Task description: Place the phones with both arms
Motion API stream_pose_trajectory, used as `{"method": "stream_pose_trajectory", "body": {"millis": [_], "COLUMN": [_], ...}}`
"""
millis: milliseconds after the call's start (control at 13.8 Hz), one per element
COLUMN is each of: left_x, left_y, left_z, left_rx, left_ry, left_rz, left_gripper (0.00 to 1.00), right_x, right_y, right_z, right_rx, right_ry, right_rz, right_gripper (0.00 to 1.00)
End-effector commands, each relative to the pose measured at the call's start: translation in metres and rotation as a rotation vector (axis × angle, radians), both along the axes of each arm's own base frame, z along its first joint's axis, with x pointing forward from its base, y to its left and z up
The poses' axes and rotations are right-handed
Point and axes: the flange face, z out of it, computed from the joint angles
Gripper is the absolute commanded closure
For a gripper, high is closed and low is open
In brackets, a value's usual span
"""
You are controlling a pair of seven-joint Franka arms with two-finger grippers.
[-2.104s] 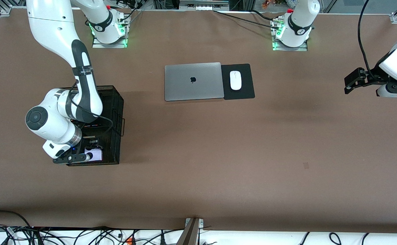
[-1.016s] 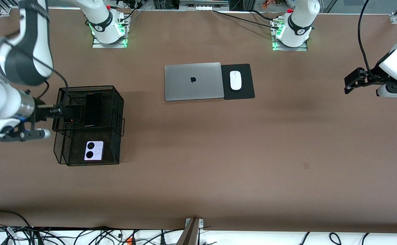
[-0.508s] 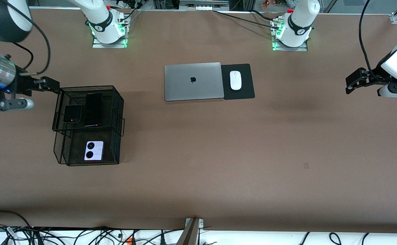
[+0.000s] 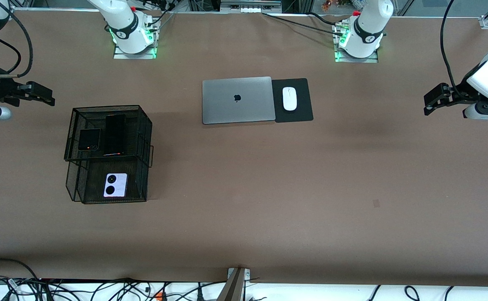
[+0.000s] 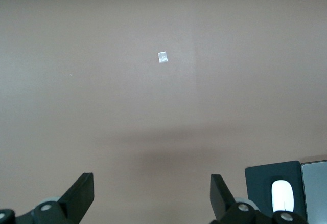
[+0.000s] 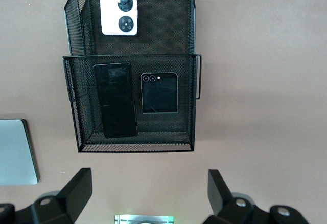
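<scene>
Here all three phones lie in the black wire-mesh rack, which stands toward the right arm's end of the table. The squarish black folded phone and the long slim black phone rest side by side on the upper tier; the lavender-white phone, with two round black lenses, lies on the lower tier, nearer the front camera.

Two seconds earlier the right arm was bent low over the lower tier, its gripper at the lavender-white phone. Since then it has drawn up and away, and the right gripper now hangs over bare table beside the rack, toward the edge of the table; its fingers stand wide apart and hold nothing. Judged from this, the last phone has been released and the placing appears complete.

The left gripper waits over bare table at the left arm's end, its jaws likewise wide and empty.

Near the middle of the table lie a closed silver laptop, bearing a dark apple logo on its lid, and beside it a white mouse on a black mouse pad. No other writing can be read.
</scene>
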Motion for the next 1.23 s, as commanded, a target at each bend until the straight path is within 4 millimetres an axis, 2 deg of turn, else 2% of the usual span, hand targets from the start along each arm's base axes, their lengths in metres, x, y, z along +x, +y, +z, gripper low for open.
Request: {"method": "stream_pose_trajectory", "body": {"millis": [0, 218, 290, 435, 508, 580, 871, 1161], "left_x": [0.001, -0.01, -0.006, 0.001, 0.004, 0.004, 0.002, 0.002], "left_y": [-0.002, 0.005, 0.009, 0.036, 0.036, 0.034, 0.005, 0.004], "left_z": [0.006, 0.003, 0.0, 0.001, -0.001, -0.001, 0.002, 0.002], "left_rx": [-0.022, -0.021, -0.024, -0.036, -0.052, -0.063, -0.061, -0.059], "left_ry": [0.014, 0.074, 0.076, 0.065, 0.066, 0.066, 0.069, 0.069], "left_rz": [-0.001, 0.01, 0.022, 0.057, 0.059, 0.058, 0.021, 0.018], "left_gripper": [0.0, 0.0, 0.0, 0.0, 0.0, 0.0, 0.0, 0.0], "right_x": [-0.011, -0.012, -0.012, -0.012, -0.012, -0.012, -0.011, -0.011], "right_y": [0.003, 0.004, 0.004, 0.004, 0.004, 0.004, 0.005, 0.005], "right_z": [0.009, 0.01, 0.01, 0.01, 0.01, 0.01, 0.011, 0.011], "right_rx": [-0.02, -0.02, -0.02, -0.02, -0.018, -0.017, -0.017, -0.017], "right_ry": [-0.014, -0.003, -0.003, -0.003, -0.003, -0.003, -0.006, -0.007], "right_rz": [-0.018, -0.04, -0.039, -0.04, -0.04, -0.042, -0.039, -0.039], "right_gripper": [0.0, 0.0, 0.0, 0.0, 0.0, 0.0, 0.0, 0.0]}}
